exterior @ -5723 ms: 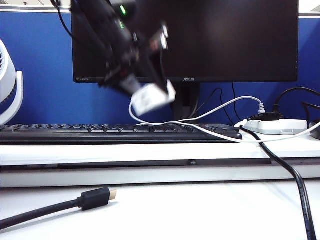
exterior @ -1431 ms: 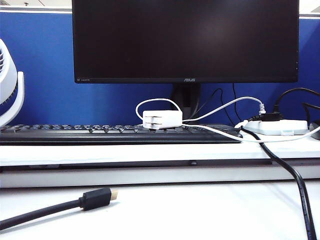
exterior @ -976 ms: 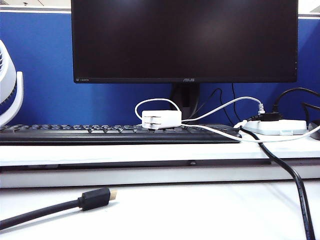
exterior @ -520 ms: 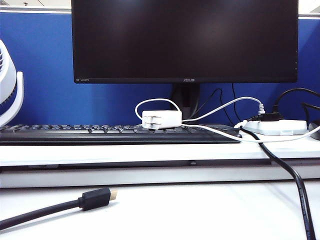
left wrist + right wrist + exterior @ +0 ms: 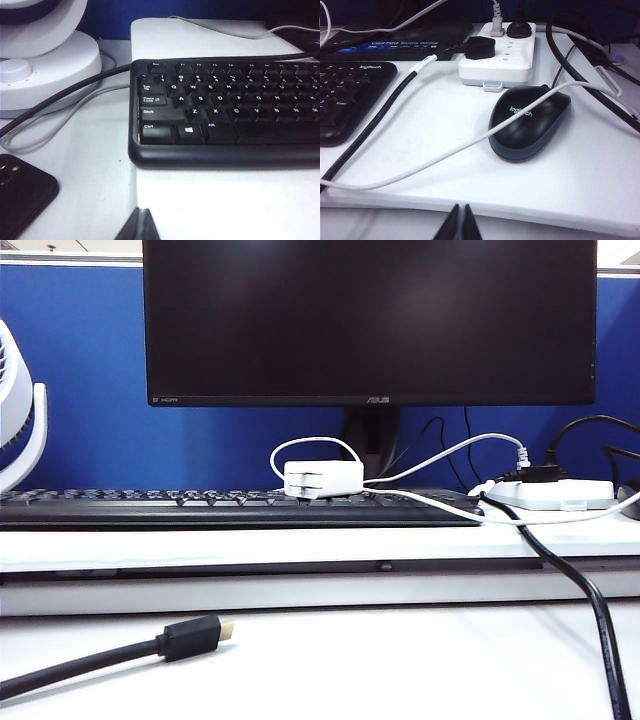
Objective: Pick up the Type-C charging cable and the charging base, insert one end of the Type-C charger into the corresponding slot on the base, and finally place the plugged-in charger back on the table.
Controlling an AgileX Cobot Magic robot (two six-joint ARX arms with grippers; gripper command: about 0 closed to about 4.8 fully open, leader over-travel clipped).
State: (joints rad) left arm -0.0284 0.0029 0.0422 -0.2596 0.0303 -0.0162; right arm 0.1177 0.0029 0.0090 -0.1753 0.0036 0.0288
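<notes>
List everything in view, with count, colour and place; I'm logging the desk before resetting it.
charging base: one, white boxy adapter, on the keyboard's rear edge.
Type-C charging cable: one, thin white, looping behind the base, running right.
keyboard: one, black, on the raised shelf.
monitor: one, black, behind the keyboard.
power strip: one, white, right on the shelf.
mouse: one, black, beside the strip.
gold-tipped cable: one, black, on the table, front left.
fan: one, white, far left.
phone: one, black, near the fan.
left gripper: shut, before the keyboard.
right gripper: shut, before the mouse.
</notes>
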